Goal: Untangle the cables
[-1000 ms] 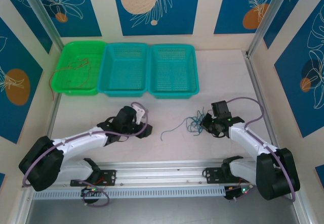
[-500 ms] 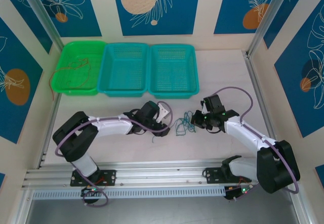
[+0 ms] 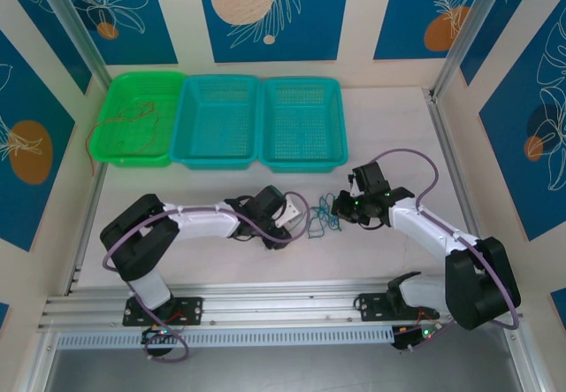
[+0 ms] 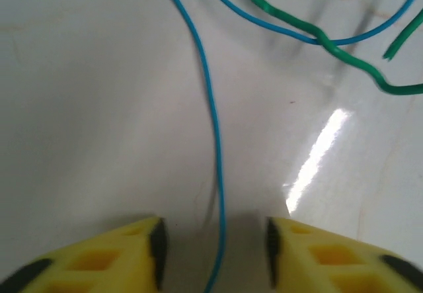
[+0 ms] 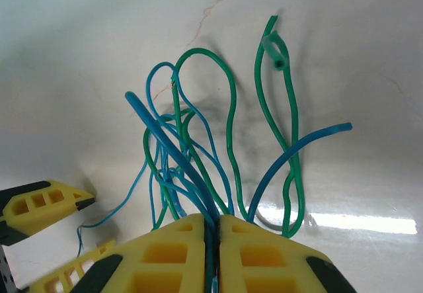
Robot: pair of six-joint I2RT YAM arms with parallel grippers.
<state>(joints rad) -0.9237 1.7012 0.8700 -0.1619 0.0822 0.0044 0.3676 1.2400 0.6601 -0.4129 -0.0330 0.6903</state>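
**Top external:** tangle of thin blue and green wires [image 3: 323, 213] lying near the middle of the white table [image 3: 398, 126]. Left gripper [image 3: 298, 224] just beside it at 8 o'clock, right gripper [image 3: 343, 208] touching it at 3 o'clock. Thin red wire [image 3: 124, 119] draped in the green plastic mesh basket [image 3: 137, 160], well apart at 10 o'clock.

**Left wrist:** left gripper [image 4: 215, 240] with yellow fingers apart, straddling a single thin blue wire [image 4: 211, 121] without pinching it. Runs on toward 12 o'clock, with a thin green wire [image 4: 330, 45] at 1 o'clock.

**Right wrist:** right gripper [image 5: 215, 230] pressed together, clamped on blue strands of the tangle [image 5: 192, 154]. Loops fanning up toward 12 o'clock.
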